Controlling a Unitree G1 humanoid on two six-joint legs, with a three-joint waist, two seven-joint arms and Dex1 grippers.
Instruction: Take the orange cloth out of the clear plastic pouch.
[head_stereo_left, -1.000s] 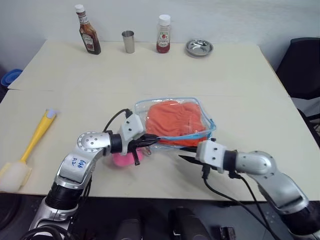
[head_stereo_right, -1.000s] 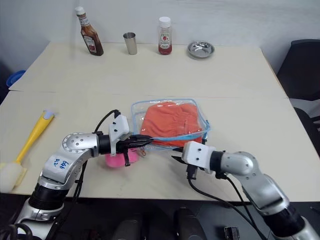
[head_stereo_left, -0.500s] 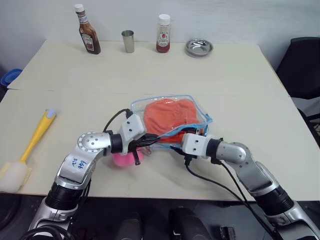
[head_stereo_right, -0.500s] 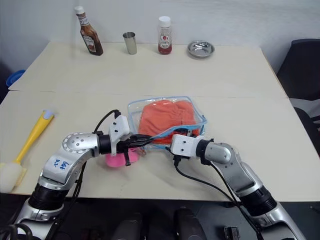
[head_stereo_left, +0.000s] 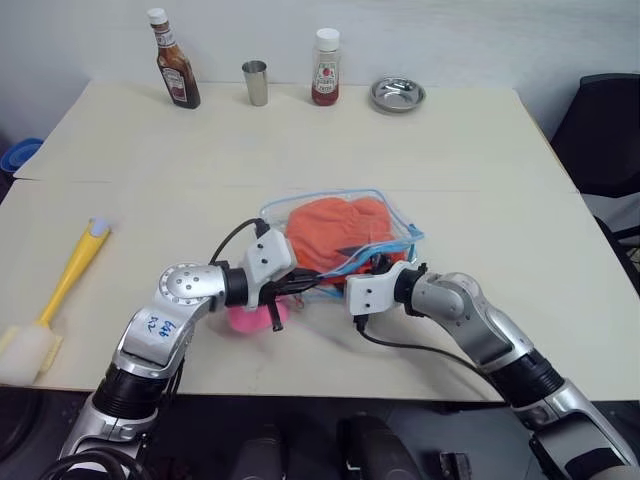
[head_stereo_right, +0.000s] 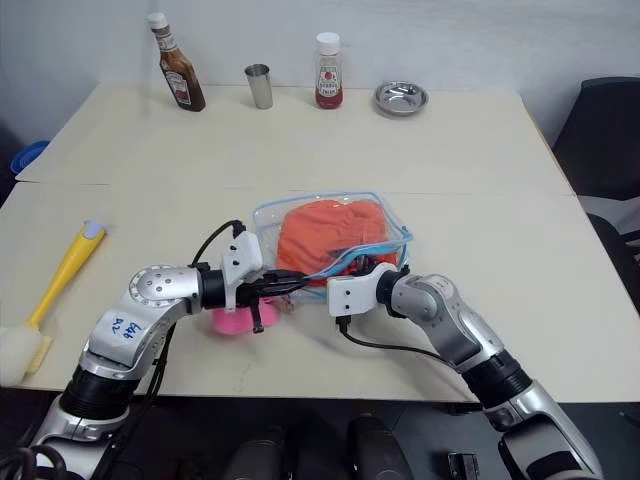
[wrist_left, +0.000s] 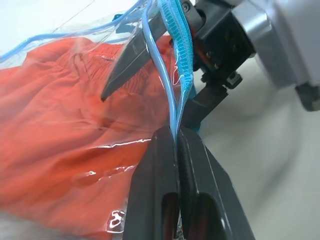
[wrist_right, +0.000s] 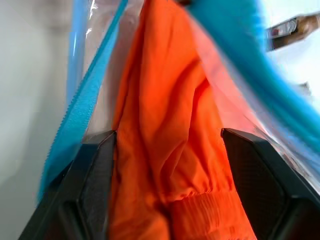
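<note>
Bench (head_stereo_left: 480, 150): I see the clear plastic pouch (head_stereo_left: 395, 215) lying near its front edge.
Orange cloth (head_stereo_left: 335, 225): inside the pouch.
Right hand (wrist_right: 165, 150): fingers spread around the cloth.
Left hand (wrist_left: 176, 136): clenched on the pouch's blue trim.

A pale wooden table (head_stereo_left: 470, 150) meets a white wall (head_stereo_left: 450, 40); a dark chair (head_stereo_left: 605, 140) stands beside it.

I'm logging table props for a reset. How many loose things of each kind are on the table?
Sauce bottles: 2 (brown-sauce bottle, red ketchup bottle)
Metal vessels: 2 (steel cup, round steel dish)
Yellow-handled brush: 1
Clear plastic pouch: 1
Orange cloth: 1
Fluffy pink ball: 1
Total: 8
</note>
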